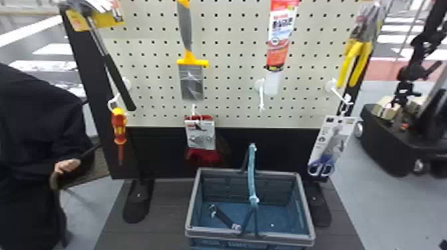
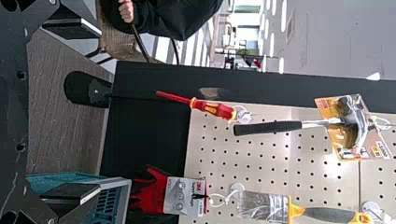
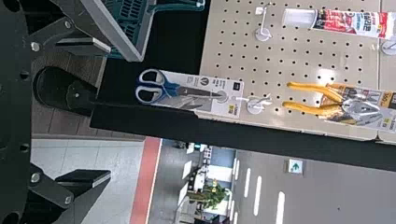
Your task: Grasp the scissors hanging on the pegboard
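Note:
The scissors [image 1: 322, 165], blue-handled and on a white card, hang from a hook at the lower right corner of the pegboard [image 1: 232, 99]. In the right wrist view the scissors [image 3: 159, 89] lie ahead of my right gripper [image 3: 105, 112], well apart from it. That gripper is open, with nothing between its fingers. My left gripper [image 2: 93, 112] is also open and empty, facing the pegboard's left half, where a red screwdriver [image 2: 205, 105] and a hammer [image 2: 280, 127] hang.
A blue-grey basket [image 1: 193, 199] with an upright handle stands on the dark surface in front of the board. Red gloves [image 1: 201, 136], a yellow scraper [image 1: 190, 63], a tube [image 1: 277, 43] and yellow pliers [image 1: 356, 60] hang on the board. A black cart [image 1: 399, 143] stands at the right.

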Controlling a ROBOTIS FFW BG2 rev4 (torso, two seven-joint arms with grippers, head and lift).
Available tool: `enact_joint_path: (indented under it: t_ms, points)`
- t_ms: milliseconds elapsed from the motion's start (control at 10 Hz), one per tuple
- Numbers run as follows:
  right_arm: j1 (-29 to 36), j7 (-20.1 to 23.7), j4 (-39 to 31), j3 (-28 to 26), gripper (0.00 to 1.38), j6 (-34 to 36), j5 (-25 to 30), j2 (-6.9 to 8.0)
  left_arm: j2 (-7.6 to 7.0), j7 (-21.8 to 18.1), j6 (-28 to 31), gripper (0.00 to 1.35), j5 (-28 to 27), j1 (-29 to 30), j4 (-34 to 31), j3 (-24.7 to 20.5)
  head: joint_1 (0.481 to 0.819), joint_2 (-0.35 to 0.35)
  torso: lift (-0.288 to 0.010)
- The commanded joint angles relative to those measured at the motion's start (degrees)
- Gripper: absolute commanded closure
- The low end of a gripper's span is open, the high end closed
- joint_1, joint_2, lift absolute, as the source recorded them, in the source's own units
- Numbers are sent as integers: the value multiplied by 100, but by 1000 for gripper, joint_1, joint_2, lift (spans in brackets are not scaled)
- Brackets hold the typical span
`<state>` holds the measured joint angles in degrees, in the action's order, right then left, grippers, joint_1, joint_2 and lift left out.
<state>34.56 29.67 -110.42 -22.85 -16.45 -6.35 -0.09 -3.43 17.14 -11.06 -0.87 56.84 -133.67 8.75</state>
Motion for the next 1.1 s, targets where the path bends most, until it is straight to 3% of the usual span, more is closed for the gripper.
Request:
enact_joint_path:
  t_ms: [0,400,800,1000]
  points:
    - [-192,3,37,0,329,124,46,14,-9,0,-1,142,17,4,0,4,549,0,-100]
    - [-733,3,628,123,326,133,-15,-9,-9,0,-1,142,43,4,28,4,549,0,-100]
    - [-1742,425,1542,123,328,265,-6,-404,-17,0,8,142,43,-20,42,4,549,0,-100]
    - [-2370,680,2161,123,326,326,99,-527,-26,0,8,142,52,-45,42,12,549,0,-100]
